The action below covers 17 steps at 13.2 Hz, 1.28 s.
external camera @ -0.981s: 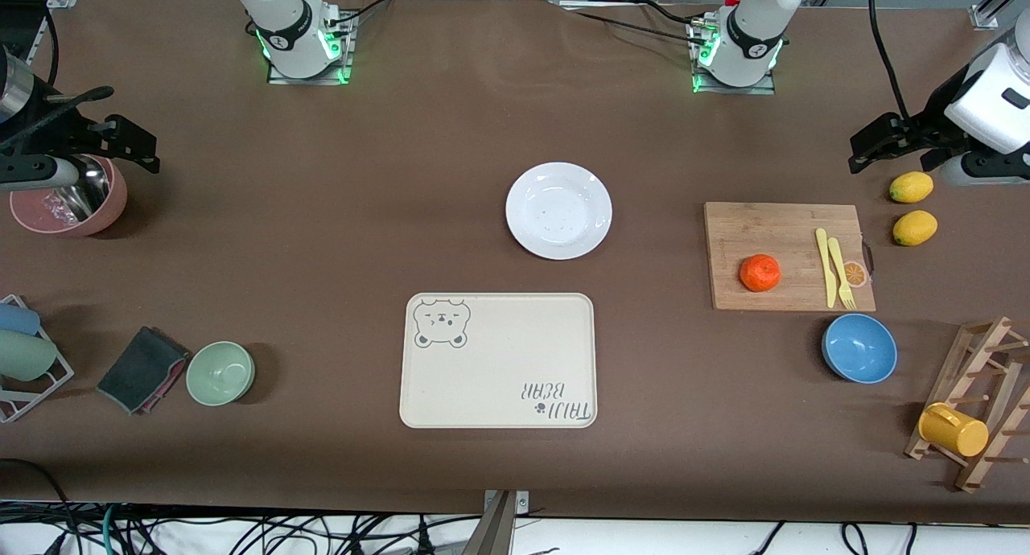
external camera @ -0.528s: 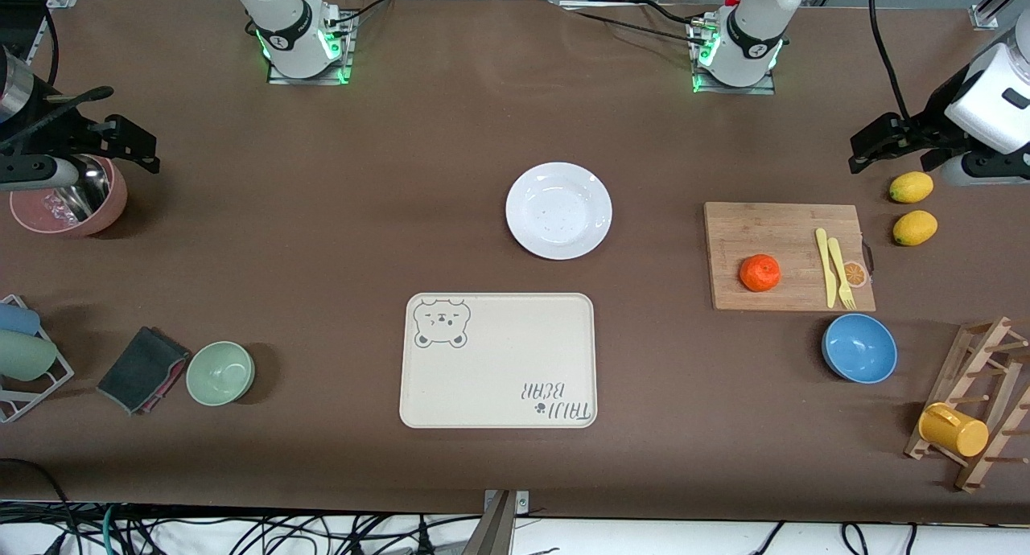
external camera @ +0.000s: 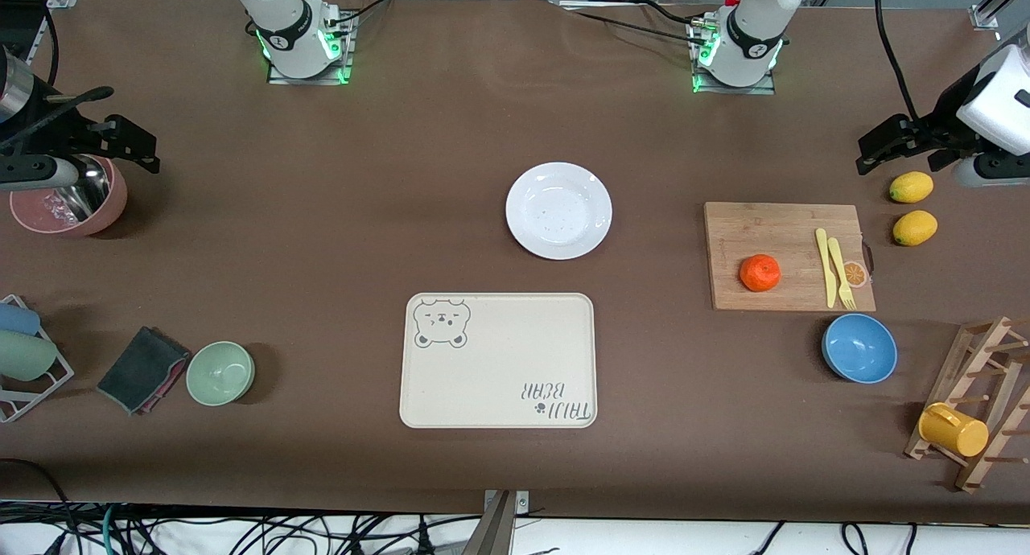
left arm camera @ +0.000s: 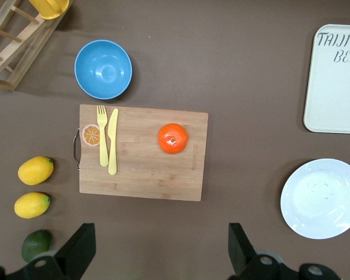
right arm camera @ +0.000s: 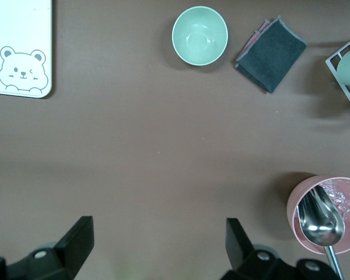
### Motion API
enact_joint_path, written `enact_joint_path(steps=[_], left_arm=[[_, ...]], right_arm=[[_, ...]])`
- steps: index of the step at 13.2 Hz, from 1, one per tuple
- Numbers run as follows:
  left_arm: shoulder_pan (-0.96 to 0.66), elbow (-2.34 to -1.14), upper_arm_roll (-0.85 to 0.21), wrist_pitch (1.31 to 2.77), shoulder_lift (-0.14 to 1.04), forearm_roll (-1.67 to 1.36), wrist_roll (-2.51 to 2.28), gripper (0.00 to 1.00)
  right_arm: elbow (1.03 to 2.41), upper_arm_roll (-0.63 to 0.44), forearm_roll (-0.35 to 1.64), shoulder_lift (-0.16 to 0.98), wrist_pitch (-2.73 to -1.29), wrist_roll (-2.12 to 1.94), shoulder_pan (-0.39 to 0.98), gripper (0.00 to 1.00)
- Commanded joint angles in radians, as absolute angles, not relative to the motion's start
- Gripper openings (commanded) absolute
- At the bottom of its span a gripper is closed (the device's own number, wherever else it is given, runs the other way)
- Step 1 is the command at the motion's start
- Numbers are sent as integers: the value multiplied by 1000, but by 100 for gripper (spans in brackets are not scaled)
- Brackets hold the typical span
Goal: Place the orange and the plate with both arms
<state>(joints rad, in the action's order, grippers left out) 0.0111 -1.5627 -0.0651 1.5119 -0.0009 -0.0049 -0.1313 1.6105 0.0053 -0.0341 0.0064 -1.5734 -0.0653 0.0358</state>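
The orange (external camera: 760, 273) (left arm camera: 173, 138) lies on a wooden cutting board (external camera: 784, 233) toward the left arm's end of the table. The white plate (external camera: 558, 211) (left arm camera: 324, 198) sits bare at mid-table, just farther from the front camera than the cream bear tray (external camera: 499, 362). My left gripper (external camera: 901, 149) (left arm camera: 160, 239) hangs open and empty over the bare table beside the lemons. Over the table beside the pink bowl (external camera: 68, 205), at the right arm's end, my right gripper (external camera: 121, 129) (right arm camera: 158, 230) is open and empty too.
A yellow knife and fork (external camera: 833, 267) lie on the board. Two lemons (external camera: 913, 207), a blue bowl (external camera: 859, 347) and a wooden rack with a yellow mug (external camera: 953, 430) are near it. A green bowl (external camera: 220, 372), dark cloth (external camera: 143, 368) and cup rack (external camera: 20, 354) stand at the right arm's end.
My left gripper has drifted slightly toward the left arm's end of the table. Nothing else has moved.
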Motion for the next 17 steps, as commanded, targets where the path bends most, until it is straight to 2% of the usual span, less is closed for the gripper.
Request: enact_joint_path(steps=[1,17], left_arm=[[18,-1537,-69,1500,9,6,-118,100],[18,-1542,-69,1496,8,5,-118,100]], right_arm=[[1586,6,-23,15,-1566,-64,34,100],[1586,6,-23,14,-1554,-64,34,100]])
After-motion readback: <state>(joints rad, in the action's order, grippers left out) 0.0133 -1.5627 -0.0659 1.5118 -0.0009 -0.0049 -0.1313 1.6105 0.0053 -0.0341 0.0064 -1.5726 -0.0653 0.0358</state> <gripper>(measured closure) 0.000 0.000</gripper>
